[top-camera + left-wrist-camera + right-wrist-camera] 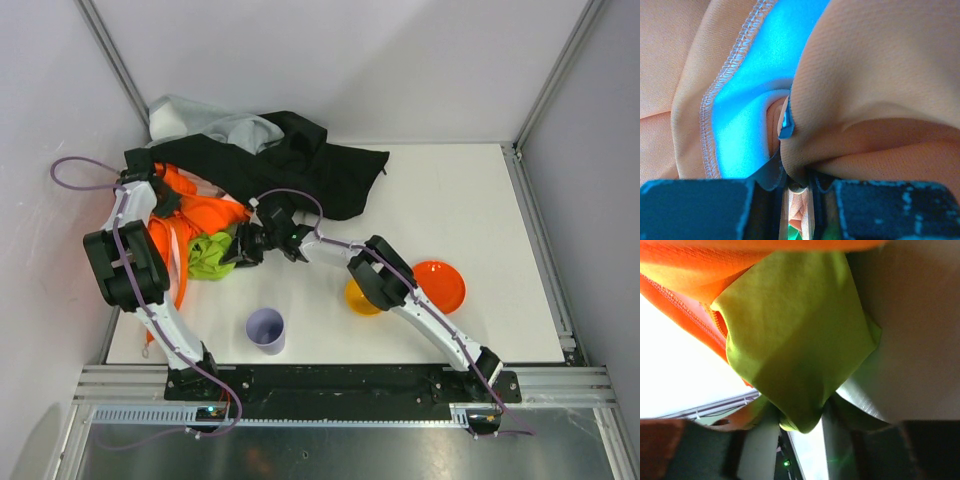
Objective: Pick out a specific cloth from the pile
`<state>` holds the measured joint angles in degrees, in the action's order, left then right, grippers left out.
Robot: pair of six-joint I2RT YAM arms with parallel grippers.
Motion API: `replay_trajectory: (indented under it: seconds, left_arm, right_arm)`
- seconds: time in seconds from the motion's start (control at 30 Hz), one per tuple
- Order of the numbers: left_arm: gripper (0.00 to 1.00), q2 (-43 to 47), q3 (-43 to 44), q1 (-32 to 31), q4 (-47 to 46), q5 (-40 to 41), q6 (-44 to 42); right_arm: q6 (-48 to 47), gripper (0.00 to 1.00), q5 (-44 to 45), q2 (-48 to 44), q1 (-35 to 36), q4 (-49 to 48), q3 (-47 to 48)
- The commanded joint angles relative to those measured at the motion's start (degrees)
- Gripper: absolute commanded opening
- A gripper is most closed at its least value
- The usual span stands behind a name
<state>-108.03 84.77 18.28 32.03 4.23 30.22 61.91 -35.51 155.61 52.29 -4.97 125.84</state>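
Observation:
The lime-green cloth lies crumpled at the front edge of the pile, a heap of black, light grey and bright orange garments at the back left. My right gripper is at the cloth's right side. In the right wrist view it is closing on a pulled-out fold of the cloth, with orange fabric behind. My left gripper is buried in the orange garment. In the left wrist view it is shut on a fold of orange fabric.
A lilac cup stands at the front, left of centre. A yellow bowl and an orange bowl sit to the right, partly under the right arm. White walls enclose the table at the back and sides.

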Motion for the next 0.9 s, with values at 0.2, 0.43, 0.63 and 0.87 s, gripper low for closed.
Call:
replay_trajectory:
  seconds: [0.2, 0.43, 0.63, 0.87]
  left_arm:
    - [0.04, -3.1, -0.3, 0.8, 0.5, 0.0, 1.4]
    - [0.04, -3.0, -0.3, 0.8, 0.4, -0.1, 1.4]
    - [0.04, -3.0, -0.3, 0.8, 0.4, -0.3, 1.4]
    - [0.04, -3.0, -0.2, 0.7, 0.5, -0.6, 1.5]
  right_arm:
    - [3.4, 0.02, -4.7, 1.2, 0.2, -4.9, 2.3]
    - [-0.7, 0.0, -4.3, -3.3, -0.1, -2.8, -1.6]
    - [-5.3, 0.0, -2.7, -9.5, -0.6, -0.8, -7.7]
    - [-10.2, 0.0, -1.0, -16.5, -1.7, 1.8, -14.0]
